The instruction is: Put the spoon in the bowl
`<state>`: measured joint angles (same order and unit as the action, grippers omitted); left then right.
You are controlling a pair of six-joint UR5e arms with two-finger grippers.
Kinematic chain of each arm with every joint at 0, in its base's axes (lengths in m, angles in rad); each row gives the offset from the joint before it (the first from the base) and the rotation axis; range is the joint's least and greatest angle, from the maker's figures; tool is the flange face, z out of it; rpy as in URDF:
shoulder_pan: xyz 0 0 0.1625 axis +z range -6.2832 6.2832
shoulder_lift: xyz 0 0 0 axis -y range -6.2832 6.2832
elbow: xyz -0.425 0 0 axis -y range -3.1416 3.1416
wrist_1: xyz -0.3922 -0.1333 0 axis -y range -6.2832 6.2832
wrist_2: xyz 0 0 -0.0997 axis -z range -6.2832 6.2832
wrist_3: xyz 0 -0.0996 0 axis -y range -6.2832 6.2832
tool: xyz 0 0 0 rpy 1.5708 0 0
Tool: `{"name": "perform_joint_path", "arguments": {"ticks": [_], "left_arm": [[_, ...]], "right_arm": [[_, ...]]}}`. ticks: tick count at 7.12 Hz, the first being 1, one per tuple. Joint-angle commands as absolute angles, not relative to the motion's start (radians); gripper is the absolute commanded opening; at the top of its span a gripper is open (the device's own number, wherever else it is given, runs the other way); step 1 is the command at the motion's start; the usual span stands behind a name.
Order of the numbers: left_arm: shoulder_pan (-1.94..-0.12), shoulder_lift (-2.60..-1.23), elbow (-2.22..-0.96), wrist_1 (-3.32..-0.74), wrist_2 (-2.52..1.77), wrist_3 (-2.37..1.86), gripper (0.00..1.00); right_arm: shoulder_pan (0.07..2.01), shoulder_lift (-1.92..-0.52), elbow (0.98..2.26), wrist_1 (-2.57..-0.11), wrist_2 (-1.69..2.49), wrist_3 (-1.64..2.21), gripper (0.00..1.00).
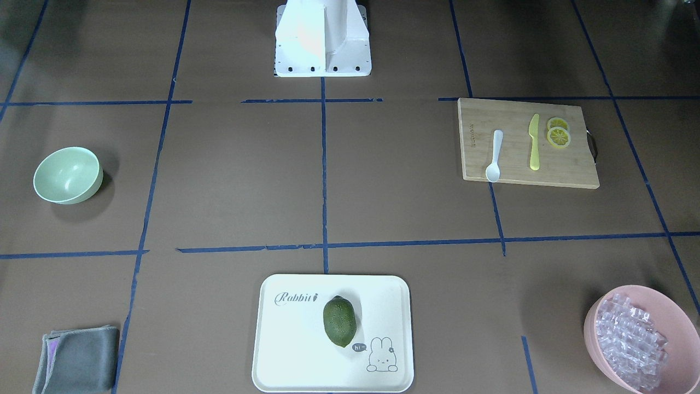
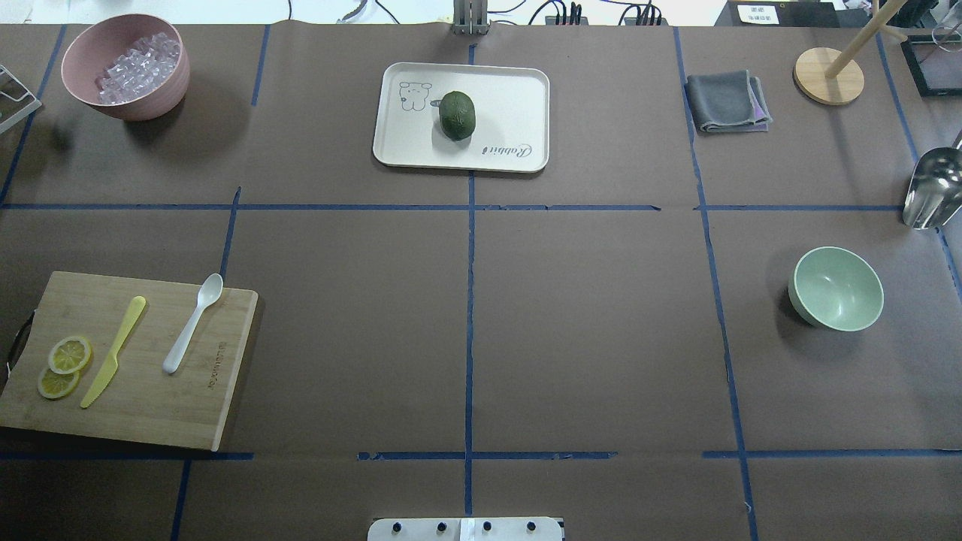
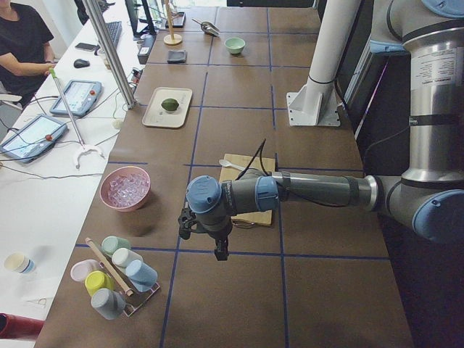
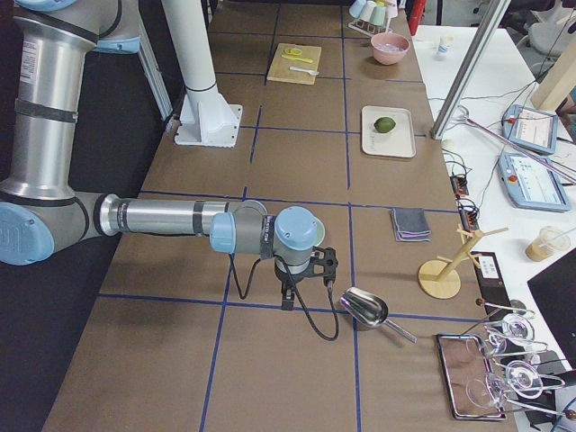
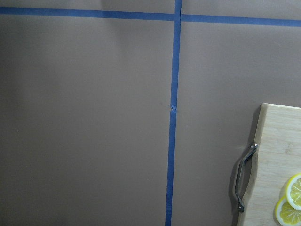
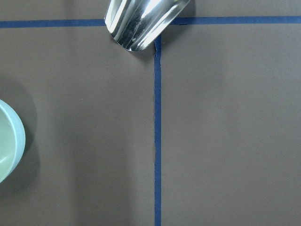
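The white plastic spoon (image 2: pixel 193 323) lies on the wooden cutting board (image 2: pixel 150 406) at the table's left, scoop pointing away from the robot. It also shows in the front-facing view (image 1: pixel 495 156). The mint-green bowl (image 2: pixel 836 288) stands upright and empty at the table's right, far from the spoon; its rim shows in the right wrist view (image 6: pixel 7 146). My left gripper (image 3: pixel 220 250) hangs over the table beyond the board's handle end. My right gripper (image 4: pixel 287 301) hangs near the metal scoop. Both are open.
A yellow knife (image 2: pixel 113 352) and lemon slices (image 2: pixel 64 364) share the board. A pink bowl of clear cubes (image 2: pixel 125 68), a white tray (image 2: pixel 511 98) with a green fruit (image 2: pixel 457 115), a grey cloth (image 2: pixel 726 101) and a metal scoop (image 2: pixel 932 197) stand around.
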<state>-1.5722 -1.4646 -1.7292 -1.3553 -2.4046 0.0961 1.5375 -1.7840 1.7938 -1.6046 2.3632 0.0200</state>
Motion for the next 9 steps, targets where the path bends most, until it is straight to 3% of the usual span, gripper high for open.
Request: {"name": "perform_joint_path", "arguments": {"ticks": [1,4,9], "left_arm": [[-1.574,-1.463,-1.738,-1.361,-2.405,0.095,1.0],[-1.571,-1.465,-1.804,-1.348,-2.404,0.084,1.0],[-1.568,-1.462,-1.792,-1.365,-2.408,0.091,1.0]], "right_arm": [[1.537,-1.784,1.793,-1.605,2.362,0.021,1.0],[1.537,-1.783,1.792,-1.605,2.362,0.021,1.0],[1.537,-1.784,1.792,-1.606,2.368,0.023,1.0]]}}
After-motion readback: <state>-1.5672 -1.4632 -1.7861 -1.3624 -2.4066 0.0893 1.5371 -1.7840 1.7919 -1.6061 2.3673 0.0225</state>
